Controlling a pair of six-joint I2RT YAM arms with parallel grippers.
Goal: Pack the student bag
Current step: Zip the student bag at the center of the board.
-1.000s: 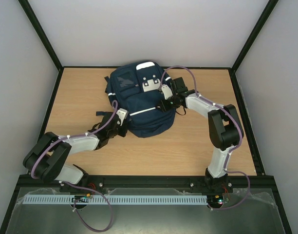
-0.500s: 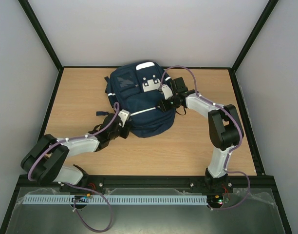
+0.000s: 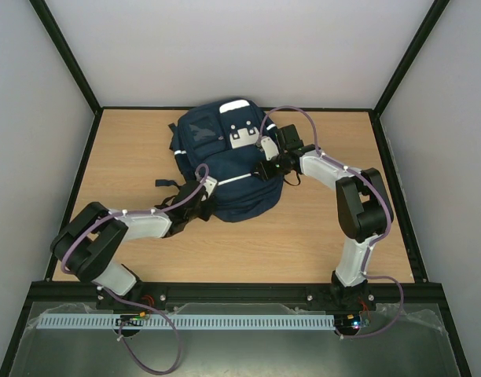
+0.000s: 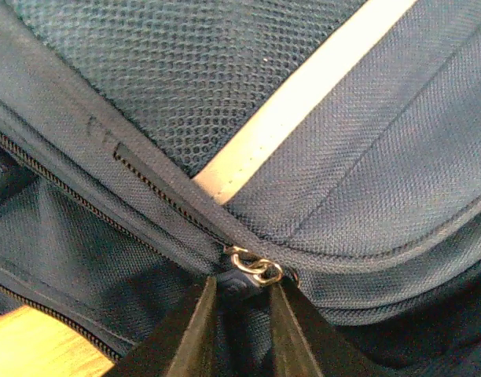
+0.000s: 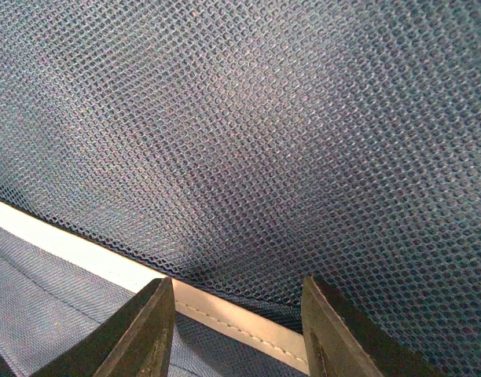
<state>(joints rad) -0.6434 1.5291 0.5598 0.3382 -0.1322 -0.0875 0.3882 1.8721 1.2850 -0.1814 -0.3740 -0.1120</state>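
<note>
My left pincer [image 4: 242, 287] clamps the zip pull [image 4: 255, 269] at the bag's [image 4: 366, 181] 7 o'clock corner, right pincer [image 5: 234, 281] spread at its 3 o'clock side; zip step, I judge, next needing a straight pull along the track.

Overhead view facing down, wrist views close on student bag [image 3: 239, 196]

student bag [image 3: 225, 161] lies flat toward the 12 o'clock end of the table [image 3: 130, 149], front pockets up, white stripe [image 3: 239, 179] running across it. left gripper [image 3: 203, 201] is at the bag's 7 o'clock corner, touching the fabric, right beside the dark straps [image 3: 171, 184] that spill out at 8 o'clock. right gripper [image 3: 263, 170] sits against the bag's 3 o'clock edge, near the stripe's end. Both arms reach in low over the wood, purple cables [image 3: 291, 114] looping above them.
</note>
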